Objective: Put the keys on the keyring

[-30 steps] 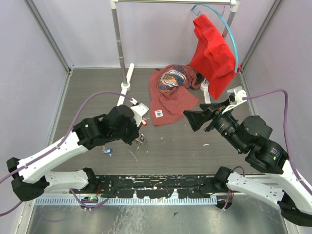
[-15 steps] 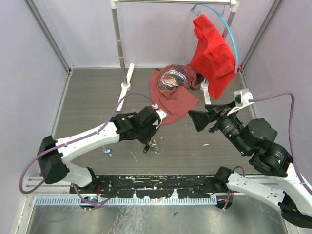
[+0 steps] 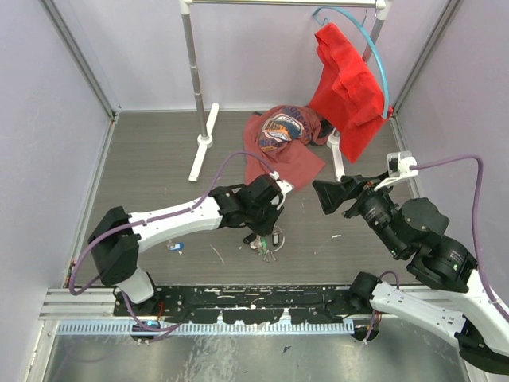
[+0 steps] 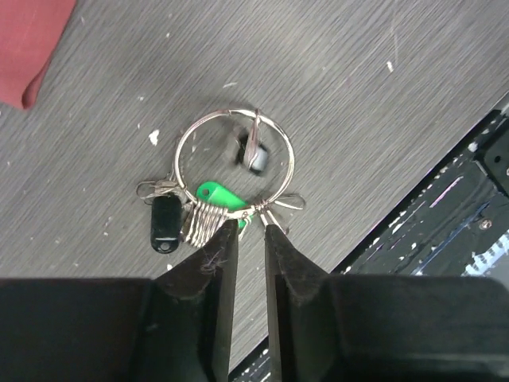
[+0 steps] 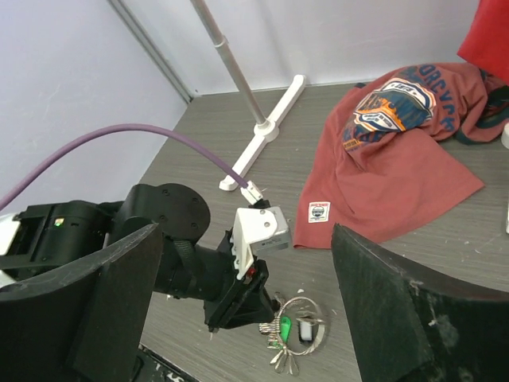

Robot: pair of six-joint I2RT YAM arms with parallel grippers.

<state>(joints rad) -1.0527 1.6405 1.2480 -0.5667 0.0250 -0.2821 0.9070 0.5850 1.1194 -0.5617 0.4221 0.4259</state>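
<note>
Swept rightward to the middle of the tabletop (image 3: pixel 159 159), the left end effector (image 4: pixel 250 231) now has its jaws a narrow slit apart, seemingly letting go of the keyring (image 4: pixel 219 196), which lies below their tips with several keys (image 4: pixel 203 224) bunched on it. The right end effector (image 3: pixel 318 196) hovers nearby, wide open and empty. Repositioning the ring seems to be the step in hand, and next comes a precise pinch on the thin wire.

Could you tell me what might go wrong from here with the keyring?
The left gripper has its jaws only narrowly apart above the thin silver wire keyring with a green tag, clear of it.
The small black-headed key inside the loop is blurred; whether it is threaded is unclear, so it may come loose.
</note>
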